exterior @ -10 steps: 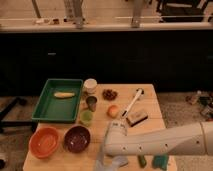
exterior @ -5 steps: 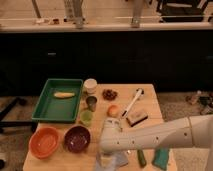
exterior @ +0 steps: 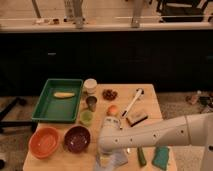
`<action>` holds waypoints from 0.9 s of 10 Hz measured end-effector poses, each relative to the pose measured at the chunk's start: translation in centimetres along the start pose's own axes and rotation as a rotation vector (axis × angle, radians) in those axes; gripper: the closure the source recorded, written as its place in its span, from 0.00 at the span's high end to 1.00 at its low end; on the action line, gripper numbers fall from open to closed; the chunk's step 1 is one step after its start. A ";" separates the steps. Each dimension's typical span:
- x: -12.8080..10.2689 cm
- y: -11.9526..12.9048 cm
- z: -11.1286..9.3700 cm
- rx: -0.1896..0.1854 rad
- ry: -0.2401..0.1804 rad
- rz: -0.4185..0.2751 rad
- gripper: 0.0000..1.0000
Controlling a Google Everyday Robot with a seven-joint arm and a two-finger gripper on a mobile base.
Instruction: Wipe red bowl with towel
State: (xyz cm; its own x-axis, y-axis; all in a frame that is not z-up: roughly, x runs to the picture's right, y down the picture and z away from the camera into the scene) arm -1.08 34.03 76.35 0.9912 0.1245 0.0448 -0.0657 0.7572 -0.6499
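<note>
Step in hand: taking up the towel (exterior: 118, 161), a pale crumpled cloth at the near edge of the desk (exterior: 150, 100). My gripper (exterior: 106, 156) is down on it; whether it has hold I cannot tell. The red bowl (exterior: 44, 142), round and smooth, sits near left beside a purple bowl (exterior: 77, 138); next calls for a firm hold, then a carry left.

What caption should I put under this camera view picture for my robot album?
Robot's gripper down at the towel near the table's front edge; the red bowl sits beside the purple bowl.
</note>
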 end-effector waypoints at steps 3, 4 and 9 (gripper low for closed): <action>-0.1 -0.2 -0.7 0.002 -0.002 0.000 0.06; 0.3 0.4 -0.7 -0.010 0.006 0.001 0.01; 2.4 0.7 -4.9 0.068 0.000 -0.047 0.00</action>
State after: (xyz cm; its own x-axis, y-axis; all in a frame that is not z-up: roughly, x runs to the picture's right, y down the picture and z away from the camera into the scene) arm 1.81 31.71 72.31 0.9934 0.0880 0.0741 -0.0269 0.8039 -0.5942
